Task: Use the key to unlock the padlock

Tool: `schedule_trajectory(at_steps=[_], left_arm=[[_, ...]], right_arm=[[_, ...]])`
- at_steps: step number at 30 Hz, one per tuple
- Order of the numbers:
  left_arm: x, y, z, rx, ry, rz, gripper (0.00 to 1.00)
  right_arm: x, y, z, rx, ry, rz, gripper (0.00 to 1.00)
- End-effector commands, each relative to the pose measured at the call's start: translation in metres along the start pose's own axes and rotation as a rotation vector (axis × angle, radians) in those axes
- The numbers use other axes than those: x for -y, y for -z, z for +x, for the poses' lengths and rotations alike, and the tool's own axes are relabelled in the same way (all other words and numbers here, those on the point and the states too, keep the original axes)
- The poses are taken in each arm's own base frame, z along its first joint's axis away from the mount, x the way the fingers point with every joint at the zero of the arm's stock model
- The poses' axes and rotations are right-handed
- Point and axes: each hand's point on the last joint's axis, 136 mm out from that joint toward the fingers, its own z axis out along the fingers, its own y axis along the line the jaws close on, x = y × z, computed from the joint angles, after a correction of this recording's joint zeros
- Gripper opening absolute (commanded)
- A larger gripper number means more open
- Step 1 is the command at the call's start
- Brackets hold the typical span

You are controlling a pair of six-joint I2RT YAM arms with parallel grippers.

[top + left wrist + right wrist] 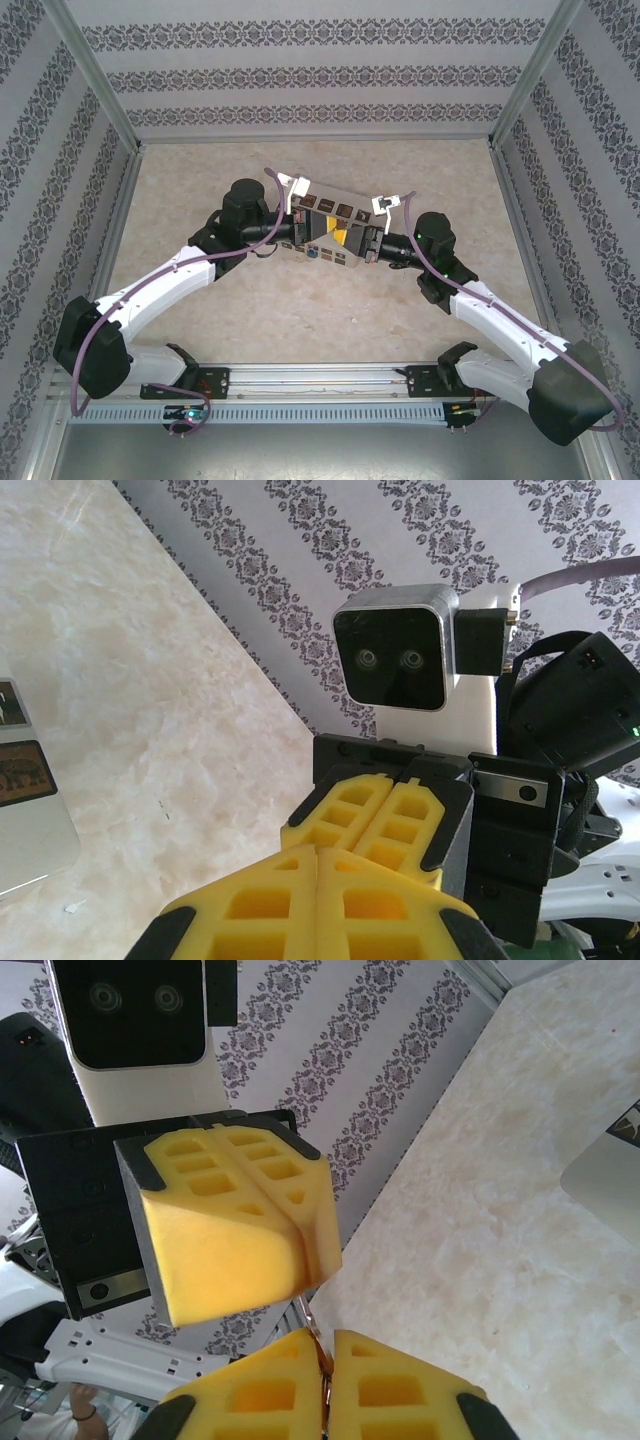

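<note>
Mid-frame from above, the left gripper (pixel 318 868) and right gripper (pixel 324 1352), fingers pressed together, face tip-to-tip over the white box (pixel 30 830).

Bright, even overhead light, soft shadows, pale glare on the marble tabletop (pixel 90 540), nearest yellow fingers (pixel 260 910) slightly soft.

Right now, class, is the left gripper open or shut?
Shut. In the left wrist view the left gripper has its yellow fingers meeting along one seam, no gap.
</note>
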Motion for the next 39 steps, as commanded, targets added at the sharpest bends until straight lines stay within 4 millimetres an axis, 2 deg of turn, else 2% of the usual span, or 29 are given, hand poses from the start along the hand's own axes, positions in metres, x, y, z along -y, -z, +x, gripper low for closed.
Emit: schedule_trajectory(at_steps=[1,6,8,11,12,17,22,26,31,39], left_arm=[[0.006,0.007,-0.013,0.055,-0.046,0.011,0.00],[0.000,0.012,-0.018,0.086,-0.033,-0.013,0.01],[-0.001,0.015,-0.020,0.103,-0.034,-0.018,0.11],[-0.005,0.023,-0.024,0.135,-0.035,-0.043,0.17],[-0.008,0.027,-0.025,0.145,-0.035,-0.057,0.24],[-0.026,0.049,-0.024,0.191,-0.045,-0.155,0.41],[-0.059,0.069,-0.001,0.170,-0.086,-0.328,0.66],[-0.085,0.080,0.022,0.129,-0.112,-0.432,0.79],[-0.113,0.079,0.050,0.070,-0.088,-0.478,0.83],[-0.150,0.068,0.076,-0.009,-0.072,-0.533,0.83]], right_arm=[[-0.009,0.000,-0.002,0.004,0.034,-0.018,0.02],[-0.007,0.002,0.000,0.007,0.041,-0.004,0.00],[-0.005,0.003,0.001,0.001,0.044,0.009,0.00],[0.003,0.004,0.005,-0.016,0.048,0.053,0.00],[0.006,0.005,0.007,-0.021,0.052,0.072,0.00],[0.026,0.010,0.018,-0.073,0.074,0.187,0.00],[0.053,0.016,0.028,-0.138,0.108,0.324,0.00],[0.068,0.013,0.030,-0.166,0.108,0.354,0.00],[0.090,0.008,0.024,-0.176,0.047,0.353,0.00],[0.125,0.003,0.017,-0.174,-0.066,0.393,0.00]])
